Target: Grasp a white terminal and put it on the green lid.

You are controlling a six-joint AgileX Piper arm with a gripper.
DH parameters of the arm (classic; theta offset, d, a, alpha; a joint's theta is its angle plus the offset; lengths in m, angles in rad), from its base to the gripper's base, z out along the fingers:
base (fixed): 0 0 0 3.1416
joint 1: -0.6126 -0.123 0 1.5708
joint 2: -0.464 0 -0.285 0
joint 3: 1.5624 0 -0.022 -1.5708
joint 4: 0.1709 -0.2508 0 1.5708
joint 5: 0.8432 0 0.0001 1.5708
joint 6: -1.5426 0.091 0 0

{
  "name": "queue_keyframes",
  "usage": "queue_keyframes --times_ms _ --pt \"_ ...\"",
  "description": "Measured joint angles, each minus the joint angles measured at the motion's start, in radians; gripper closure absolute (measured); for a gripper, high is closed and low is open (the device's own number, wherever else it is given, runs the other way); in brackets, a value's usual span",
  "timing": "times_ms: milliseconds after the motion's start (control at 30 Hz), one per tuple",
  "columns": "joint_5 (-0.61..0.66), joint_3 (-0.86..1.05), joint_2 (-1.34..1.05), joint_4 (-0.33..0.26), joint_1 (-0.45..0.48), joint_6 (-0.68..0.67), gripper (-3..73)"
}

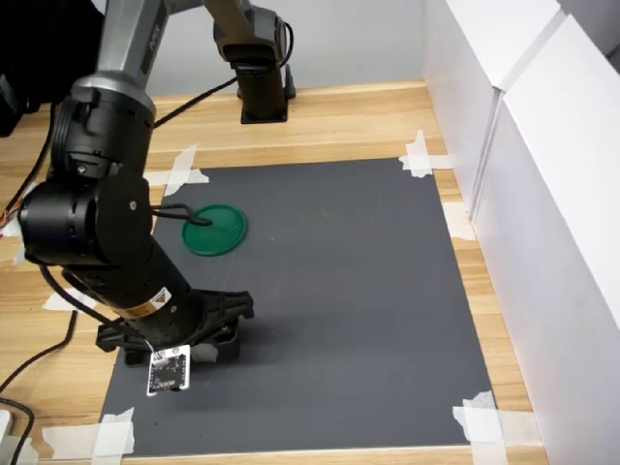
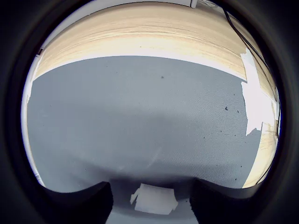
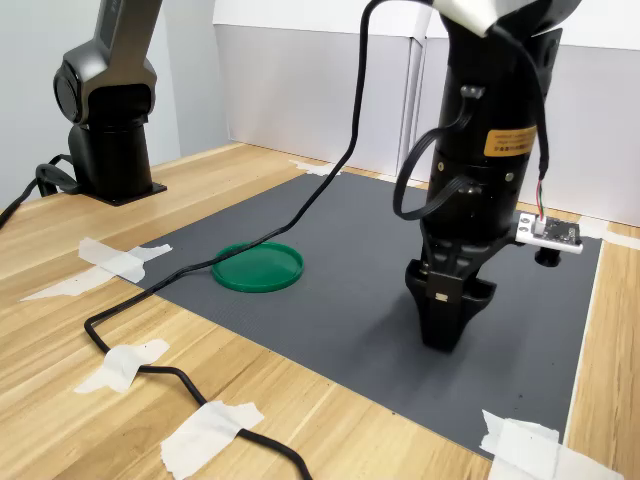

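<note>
Straddling the white terminal (image 2: 153, 198), fingers (image 2: 77, 203) stand apart.

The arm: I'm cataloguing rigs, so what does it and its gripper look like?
The arm has dark grey and black rounded housings on a black base. An orange-yellow label sits on the wrist section, and a small circuit board hangs at its side. Black cables loop along it. The gripper is black, with tapering fingers.
</note>
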Motion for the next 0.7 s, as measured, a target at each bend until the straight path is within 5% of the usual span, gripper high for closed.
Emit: queue_keyframes --times_ms 233,467,700 --pt "0.001 0.000 0.001 -0.006 0.001 0.000 10.5" --pt "0.009 0.000 0.003 -0.008 0.001 0.018 37.5" --pt "0.036 -0.001 -0.026 -0.014 0.001 0.029 38.2"
